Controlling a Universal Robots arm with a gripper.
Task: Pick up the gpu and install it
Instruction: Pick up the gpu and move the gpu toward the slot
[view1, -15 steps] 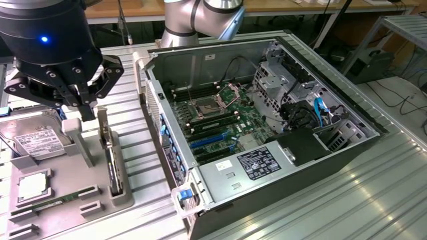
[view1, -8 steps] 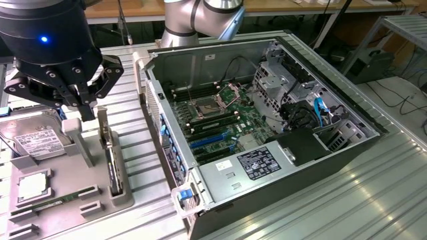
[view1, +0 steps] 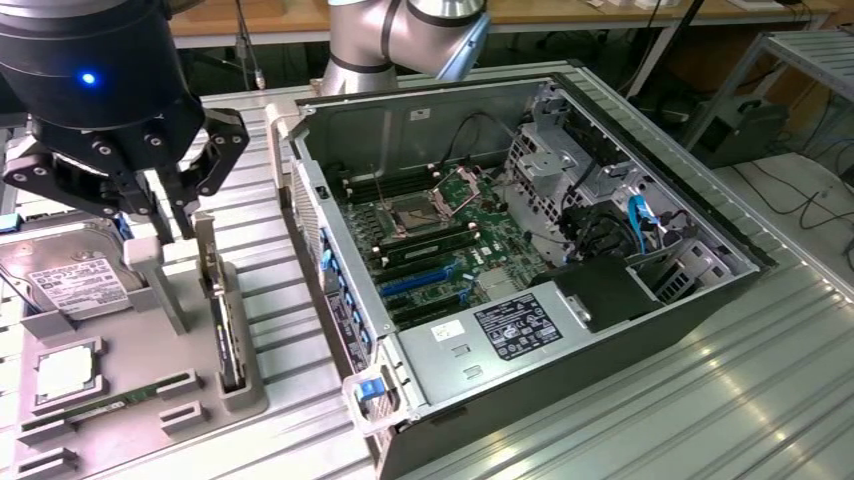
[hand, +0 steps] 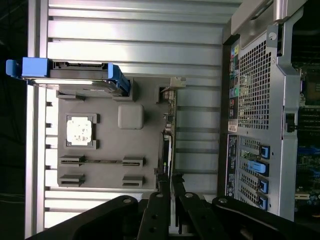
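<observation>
The gpu (view1: 227, 330) is a thin dark card standing on edge in a slot of the grey holder tray (view1: 134, 345), at the exterior view's left. My gripper (view1: 183, 232) hangs well above the card, towards its near end, away from its silver bracket. The wrist view looks straight down on the gpu (hand: 165, 150), edge-on, with my gripper (hand: 170, 182) over one end. The fingers stand close together and hold nothing. The open computer case (view1: 534, 250) lies to the exterior view's right of the tray, its motherboard with blue slots (view1: 414, 285) exposed.
On the same tray (hand: 105, 150) sit a hard drive (view1: 74, 280) in a blue carrier (hand: 75, 75), a processor chip (view1: 64, 372) and a green memory stick (view1: 114, 405). The case's rear panel (hand: 260, 100) runs beside the tray. Everything rests on a ribbed metal table (view1: 694, 400).
</observation>
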